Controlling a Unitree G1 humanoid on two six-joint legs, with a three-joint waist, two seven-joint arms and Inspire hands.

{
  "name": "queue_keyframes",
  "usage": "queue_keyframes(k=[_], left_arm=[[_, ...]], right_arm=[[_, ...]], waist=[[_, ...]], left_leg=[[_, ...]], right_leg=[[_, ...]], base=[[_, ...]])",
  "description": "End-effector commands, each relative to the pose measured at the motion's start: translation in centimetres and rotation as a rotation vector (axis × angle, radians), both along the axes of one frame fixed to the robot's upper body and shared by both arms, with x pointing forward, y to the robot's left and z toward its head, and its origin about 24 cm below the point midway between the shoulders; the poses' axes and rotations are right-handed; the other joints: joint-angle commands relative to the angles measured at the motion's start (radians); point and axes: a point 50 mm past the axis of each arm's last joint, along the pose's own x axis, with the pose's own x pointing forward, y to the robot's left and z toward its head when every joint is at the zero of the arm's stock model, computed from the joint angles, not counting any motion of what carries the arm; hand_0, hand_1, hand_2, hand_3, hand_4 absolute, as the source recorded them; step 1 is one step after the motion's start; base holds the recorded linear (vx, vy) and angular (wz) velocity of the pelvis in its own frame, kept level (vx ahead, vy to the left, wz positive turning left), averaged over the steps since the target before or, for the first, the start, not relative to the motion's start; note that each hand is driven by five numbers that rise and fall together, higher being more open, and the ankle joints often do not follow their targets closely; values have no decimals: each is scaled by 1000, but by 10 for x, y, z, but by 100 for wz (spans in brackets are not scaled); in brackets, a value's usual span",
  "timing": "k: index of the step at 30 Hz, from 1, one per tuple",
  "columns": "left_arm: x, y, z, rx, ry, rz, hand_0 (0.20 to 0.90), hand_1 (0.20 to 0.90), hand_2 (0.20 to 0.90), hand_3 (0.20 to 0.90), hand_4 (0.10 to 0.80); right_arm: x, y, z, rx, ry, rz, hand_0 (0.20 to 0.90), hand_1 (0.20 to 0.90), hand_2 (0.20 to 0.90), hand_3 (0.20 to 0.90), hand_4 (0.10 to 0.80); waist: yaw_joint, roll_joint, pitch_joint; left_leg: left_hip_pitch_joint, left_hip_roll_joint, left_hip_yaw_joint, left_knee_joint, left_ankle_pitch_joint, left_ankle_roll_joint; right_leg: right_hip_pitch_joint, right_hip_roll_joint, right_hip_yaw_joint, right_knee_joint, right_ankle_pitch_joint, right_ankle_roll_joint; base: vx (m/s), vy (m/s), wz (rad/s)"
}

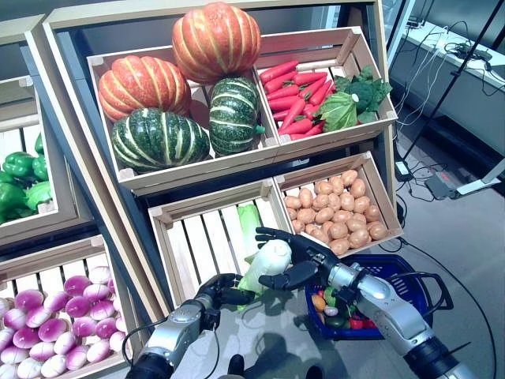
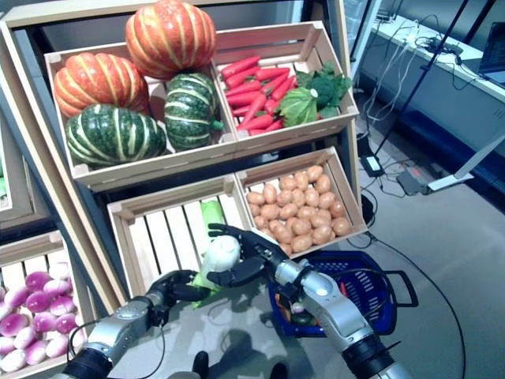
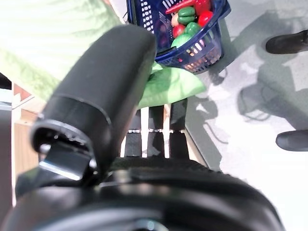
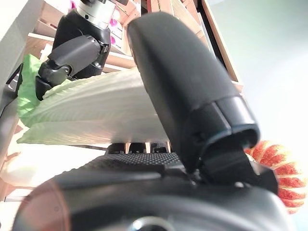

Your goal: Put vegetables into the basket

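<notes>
A pale napa cabbage (image 1: 268,259) hangs in front of the slatted lower crate (image 1: 201,245), held by my left hand. My right hand (image 1: 304,257) is open round its white base, thumb below and fingers over the top. My left hand (image 1: 225,290) grips the green leafy end (image 3: 168,86) from lower left. The right wrist view shows the cabbage (image 4: 96,110) across the palm, with the left hand (image 4: 77,53) beyond it. The blue basket (image 1: 414,276) stands on the floor just right of the cabbage, under my right forearm, holding several red and green vegetables (image 3: 190,19).
Another pale green vegetable (image 1: 248,219) lies in the slatted crate. Potatoes (image 1: 335,213) fill the crate beside it. Above are pumpkins (image 1: 181,87), carrots (image 1: 296,99) and leafy greens (image 1: 355,99). Purple-white turnips (image 1: 55,320) and green peppers (image 1: 20,181) sit at left.
</notes>
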Motion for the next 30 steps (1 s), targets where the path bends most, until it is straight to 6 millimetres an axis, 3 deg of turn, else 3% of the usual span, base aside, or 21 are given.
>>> queue_keyframes(k=[1, 7, 8, 9, 17, 28, 30], left_arm=[[43, -16, 46, -85, -216, -85, 300, 300, 300, 300, 400], [42, -21, 47, -106, -217, -102, 300, 300, 300, 300, 400], [43, -22, 48, -107, -218, -102, 300, 300, 300, 300, 400], [43, -22, 48, -106, -219, -103, 300, 300, 300, 300, 400], [43, -22, 49, -105, -221, -99, 300, 300, 300, 300, 400], [43, -25, 51, -141, -230, -97, 312, 312, 312, 312, 408], [43, -24, 51, -151, -239, -82, 900, 900, 900, 900, 800]], right_arm=[[8, 31, 45, 158, -204, 75, 900, 900, 900, 900, 800], [8, 34, 42, 197, -183, 40, 900, 900, 900, 900, 800], [8, 35, 41, 205, -175, 37, 491, 491, 491, 491, 527], [8, 35, 41, 211, -169, 32, 300, 300, 300, 300, 400], [8, 36, 37, 241, -141, -11, 300, 300, 300, 300, 400], [11, 32, 45, 352, -162, -86, 300, 300, 300, 300, 400], [11, 28, 49, 403, -163, -114, 300, 300, 300, 300, 400]], waist=[[-9, -30, -34], [-9, -28, -37], [-10, -28, -37], [-10, -27, -37], [-13, -24, -35], [-14, -22, -29], [-16, -21, -27]], left_leg=[[35, -14, -12, 2, -62, -19], [36, -15, -10, 2, -63, -18], [36, -14, -9, 2, -63, -18], [36, -14, -9, 2, -63, -18], [36, -18, -8, 2, -65, -15], [36, -21, -7, 2, -66, -12], [37, -21, -6, 2, -65, -12]], right_leg=[[54, -56, 18, 5, -18, 46], [52, -57, 21, 5, -18, 46], [52, -57, 22, 5, -18, 46], [52, -57, 22, 5, -17, 46], [49, -57, 27, 5, -16, 45], [49, -57, 26, 5, -14, 45], [50, -55, 26, 5, -13, 45]], base=[[0, 0, 0], [0, 0, 0], [0, 0, 0], [0, 0, 0], [0, 0, 0], [0, 0, 0], [0, 0, 0]])
